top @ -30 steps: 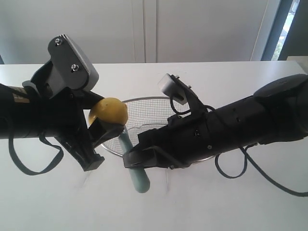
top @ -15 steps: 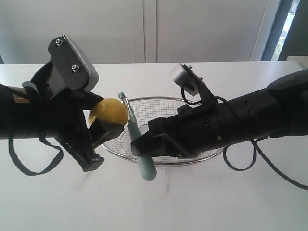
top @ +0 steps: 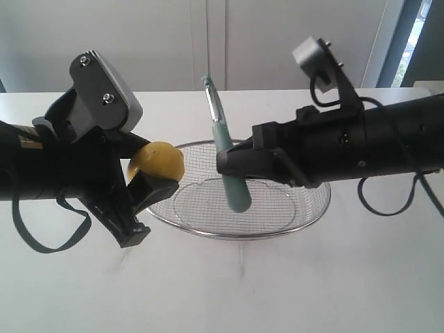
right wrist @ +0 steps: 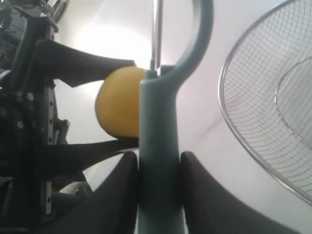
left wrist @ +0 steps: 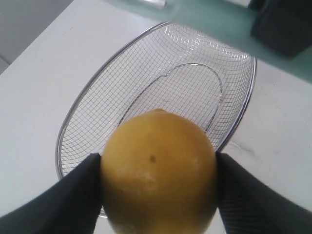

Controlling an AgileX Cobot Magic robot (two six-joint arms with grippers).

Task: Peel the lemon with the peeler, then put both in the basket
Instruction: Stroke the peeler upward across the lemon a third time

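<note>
My left gripper (top: 149,177) is shut on the yellow lemon (top: 161,161), held in the air beside the left rim of the wire-mesh basket (top: 305,218). In the left wrist view the lemon (left wrist: 158,170) fills the space between both fingers, with the basket (left wrist: 243,105) beyond it. My right gripper (top: 232,166) is shut on the pale teal peeler (top: 225,149), which stands nearly upright above the basket, blade end up, apart from the lemon. In the right wrist view the peeler handle (right wrist: 158,161) sits between the fingers, with the lemon (right wrist: 119,102) behind it.
The white table (top: 277,291) carries only the basket. The right arm's black body (top: 388,146) stretches over the basket's right half. A white wall with a door seam stands behind the table.
My right gripper has risen and swung right, lifting the peeler from low beside the lemon to nearly upright above the basket. The left gripper and lemon have stayed put.
</note>
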